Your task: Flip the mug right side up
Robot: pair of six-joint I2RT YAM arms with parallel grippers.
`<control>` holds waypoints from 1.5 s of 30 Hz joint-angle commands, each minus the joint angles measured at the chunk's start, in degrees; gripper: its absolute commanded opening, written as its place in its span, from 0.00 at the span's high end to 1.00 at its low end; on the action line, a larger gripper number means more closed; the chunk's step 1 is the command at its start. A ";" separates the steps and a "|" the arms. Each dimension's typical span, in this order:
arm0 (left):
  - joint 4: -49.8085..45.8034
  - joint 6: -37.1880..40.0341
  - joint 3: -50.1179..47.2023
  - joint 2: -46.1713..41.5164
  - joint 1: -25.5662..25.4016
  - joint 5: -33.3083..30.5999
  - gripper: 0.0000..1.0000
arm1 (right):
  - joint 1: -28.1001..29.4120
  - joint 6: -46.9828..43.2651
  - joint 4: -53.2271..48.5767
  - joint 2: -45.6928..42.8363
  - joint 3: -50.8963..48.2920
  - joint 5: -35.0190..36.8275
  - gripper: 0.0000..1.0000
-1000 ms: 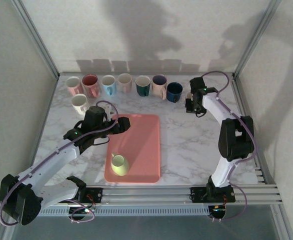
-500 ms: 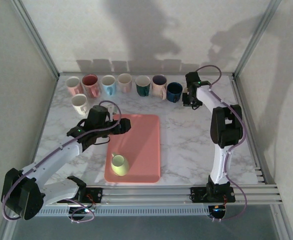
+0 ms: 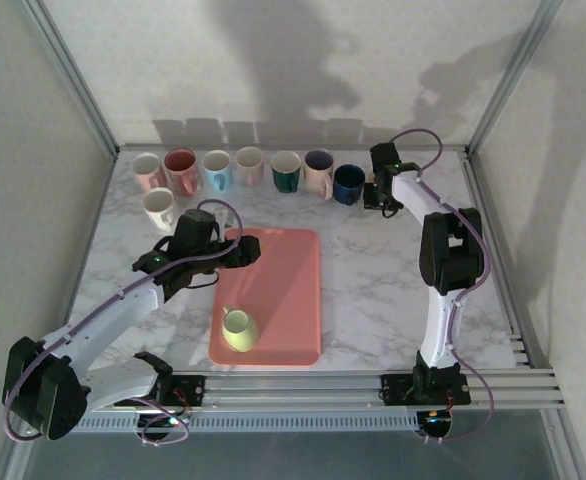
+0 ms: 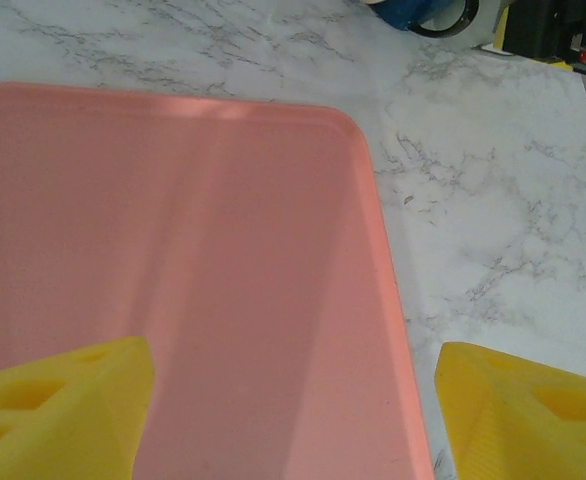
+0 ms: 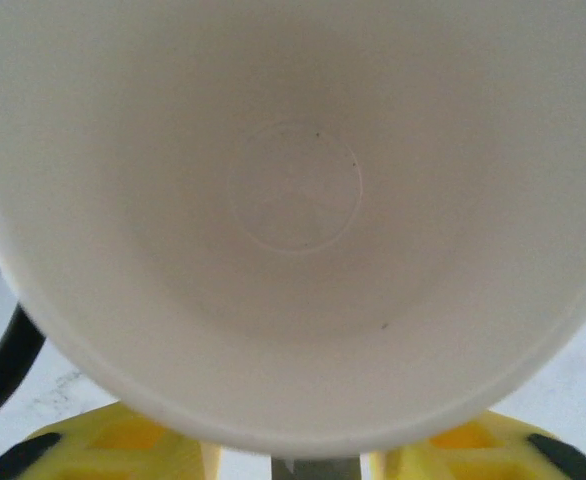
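- Progress: the row of mugs (image 3: 249,163) at the back of the table (image 3: 383,290) all look mouth-up. The right gripper (image 3: 373,192) sits at the row's right end, just beside the dark blue mug (image 3: 349,183).
- White mug (image 5: 293,200): the right wrist cam looks straight into its mouth, so it's prob. upright and the turn looks done. Only release + pull-back left. Can't tell whether the yellow fingers (image 5: 123,450) under its rim grip it.
- Pale green mug (image 3: 238,329) on the tray (image 3: 288,265), near end: can't tell which way up. If inverted, it's left to do.
- Left gripper (image 4: 293,415): by the tray's far left corner, fingers wide apart, nothing between.
- Table: white marble-look w/ grey veins, smooth, flat.
- Tray: salmon pink, matte, rounded corners, low raised rim.
- Mugs: glossy cylinders w/ loop handles. The white one has a faint ring on its inside bottom.
- Fingers: yellow, wedge-shaped.
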 commanded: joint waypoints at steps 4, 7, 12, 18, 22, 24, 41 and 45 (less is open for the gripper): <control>-5.27 1.63 3.74 -0.88 0.58 -2.42 0.26 | -0.16 1.12 3.59 -12.08 -9.22 -0.52 0.50; -8.40 1.57 4.27 -2.42 0.70 -4.13 0.26 | -0.15 1.66 4.77 -19.54 -15.23 -2.69 0.47; -12.96 -0.67 4.24 -4.99 1.05 -4.09 0.26 | -0.13 1.48 8.49 -32.12 -27.24 -11.48 0.45; -19.97 -4.33 4.43 -6.88 1.21 -1.23 0.27 | 1.26 -0.23 8.93 -38.91 -33.87 -37.33 0.42; -26.11 -5.86 5.08 -6.73 1.44 0.70 0.28 | 5.87 -2.64 4.13 -39.33 -33.92 -43.87 0.41; -28.60 -5.83 5.31 -6.67 1.43 2.93 0.29 | 7.27 -3.33 2.35 -39.03 -33.87 -43.85 0.41; -45.08 -12.30 3.20 -11.23 -4.25 5.56 0.32 | 7.64 -3.16 4.86 -34.98 -34.08 -46.89 0.40; -43.90 -13.33 1.51 -11.29 -6.05 6.21 0.33 | 7.52 -3.94 4.31 -34.08 -33.19 -46.98 0.40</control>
